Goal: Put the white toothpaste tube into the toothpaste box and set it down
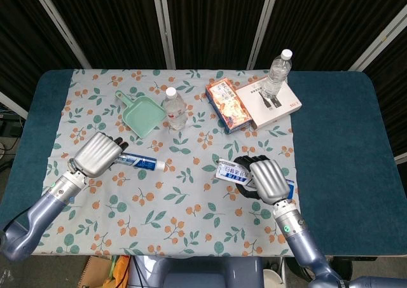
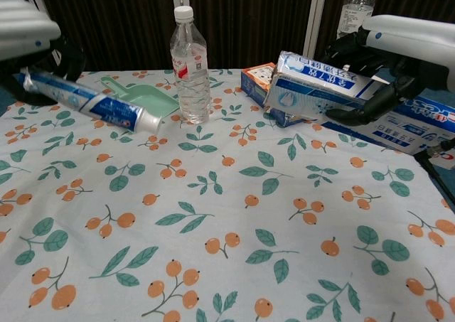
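Above the counter [image 1: 331,135]: tube and box both lifted, well apart.
Your left hand [image 1: 97,154] grasps the toothpaste tube [image 2: 85,103], right hand [image 1: 267,178] grasps the toothpaste box [image 2: 320,86]; cap may miss or crumple the box mouth if misaligned.

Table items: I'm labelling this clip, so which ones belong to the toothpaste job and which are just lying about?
In the job:
toothpaste tube, held by the left hand
toothpaste box, held by the right hand

Lying about:
green dustpan
two water bottles
snack box
white box
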`<state>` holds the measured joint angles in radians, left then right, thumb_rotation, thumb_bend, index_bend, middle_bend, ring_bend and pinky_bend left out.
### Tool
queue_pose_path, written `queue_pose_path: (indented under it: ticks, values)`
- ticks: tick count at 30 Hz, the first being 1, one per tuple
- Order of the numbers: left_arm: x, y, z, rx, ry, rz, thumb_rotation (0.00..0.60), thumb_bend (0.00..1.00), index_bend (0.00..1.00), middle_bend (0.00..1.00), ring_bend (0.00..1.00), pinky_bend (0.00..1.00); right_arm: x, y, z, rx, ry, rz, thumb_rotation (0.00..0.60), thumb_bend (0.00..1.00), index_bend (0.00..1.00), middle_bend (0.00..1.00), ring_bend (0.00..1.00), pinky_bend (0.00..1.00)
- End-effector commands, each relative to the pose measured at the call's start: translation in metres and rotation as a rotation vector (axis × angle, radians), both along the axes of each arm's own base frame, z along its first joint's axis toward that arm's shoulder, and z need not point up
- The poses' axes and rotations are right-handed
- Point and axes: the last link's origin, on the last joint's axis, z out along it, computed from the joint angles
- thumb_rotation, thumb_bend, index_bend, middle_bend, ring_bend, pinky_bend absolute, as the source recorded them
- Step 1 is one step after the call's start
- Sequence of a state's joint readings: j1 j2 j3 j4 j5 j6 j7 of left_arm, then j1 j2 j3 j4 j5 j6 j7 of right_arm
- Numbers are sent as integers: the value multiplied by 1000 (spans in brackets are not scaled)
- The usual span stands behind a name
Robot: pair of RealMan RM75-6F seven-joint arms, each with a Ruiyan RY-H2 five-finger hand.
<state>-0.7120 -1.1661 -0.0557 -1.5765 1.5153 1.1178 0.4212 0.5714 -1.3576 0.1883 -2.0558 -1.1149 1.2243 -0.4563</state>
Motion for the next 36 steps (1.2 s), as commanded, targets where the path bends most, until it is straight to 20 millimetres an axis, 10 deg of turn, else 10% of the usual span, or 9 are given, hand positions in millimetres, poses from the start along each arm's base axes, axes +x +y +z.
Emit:
queue_pose_path:
  ticks: [1,18,36]
  values:
    - [21,11,19,36,-50,-66,600,526,736,835,740,789,3,2,-1,2,-5,2,600,360,458,515,458,368]
    - [98,10,11,-23,-203,-199,600,526,736,834,740,789,13,4,4,-3,-47,-26,600,365,458,515,458,367]
    - [129,10,-9,-32,-171,-248,600,526,736,834,740,789,12,4,17,-5,-93,-46,600,365,458,515,458,368]
